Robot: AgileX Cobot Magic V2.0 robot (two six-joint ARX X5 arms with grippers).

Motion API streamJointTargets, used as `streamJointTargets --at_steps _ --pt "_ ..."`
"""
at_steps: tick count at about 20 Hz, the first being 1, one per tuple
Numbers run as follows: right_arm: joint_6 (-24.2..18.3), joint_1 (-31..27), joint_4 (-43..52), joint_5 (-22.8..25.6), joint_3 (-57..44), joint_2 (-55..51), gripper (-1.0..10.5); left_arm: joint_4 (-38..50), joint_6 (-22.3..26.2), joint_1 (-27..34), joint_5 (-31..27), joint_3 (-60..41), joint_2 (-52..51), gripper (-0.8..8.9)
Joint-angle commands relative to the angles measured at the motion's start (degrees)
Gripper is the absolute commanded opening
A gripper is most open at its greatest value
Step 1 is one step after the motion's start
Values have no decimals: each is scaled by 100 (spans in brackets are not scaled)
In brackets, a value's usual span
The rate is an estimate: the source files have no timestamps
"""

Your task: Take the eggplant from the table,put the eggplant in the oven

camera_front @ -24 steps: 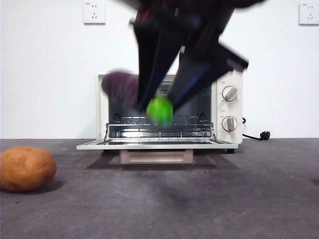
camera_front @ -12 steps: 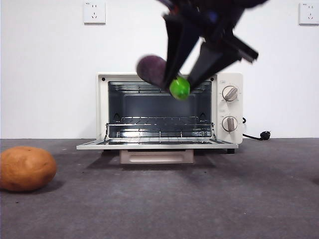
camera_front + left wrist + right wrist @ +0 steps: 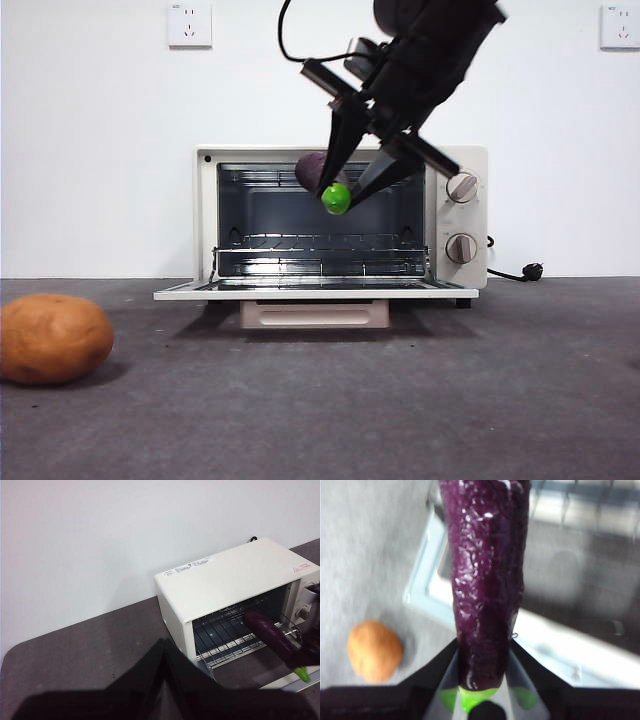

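— Gripping what, the right hand point(image 3: 362, 182)?

— It is clamped on the eggplant point(image 3: 318, 172) near the green stem end, high before the oven point(image 3: 455, 215) mouth, above the open door.

— Which way does it lie?

— Long axis points out from the hand into the oven, purple end first, over the wire rack point(image 3: 320, 243).

— And the arm?

— It slants down from above. The left hand point(image 3: 165, 680) waits off to the oven's side; its grip I cannot tell.

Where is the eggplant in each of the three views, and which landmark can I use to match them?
Front view: the eggplant hangs before the upper oven opening, green cap toward the camera, in the right gripper.
Left wrist view: it slants at the oven mouth, over the wire rack.
Right wrist view: it fills the centre, clamped at its green end.
Shared landmark: the oven, door open.
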Motion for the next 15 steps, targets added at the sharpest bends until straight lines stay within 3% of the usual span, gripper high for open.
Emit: streamJointTargets --at_steps 1,7,10,12,15 --pt "175 -63 -76 -35 538 507 -12 -9 76 -13 20 -22 -11 -6" --pt "551 -278 61 -201 1394 1305 -12 -22 76 -13 20 -22 -11 -6" --pt "933 -420 428 -173 1484 1482 -12 -24 79 -13 20 -22 -11 -6" --pt "1025 -472 511 -31 1484 1550 -12 -31 76 -13 20 -22 -13 -6" --pt "1054 -492 474 675 1482 1556 -12 -35 79 -13 20 -22 -15 -6"
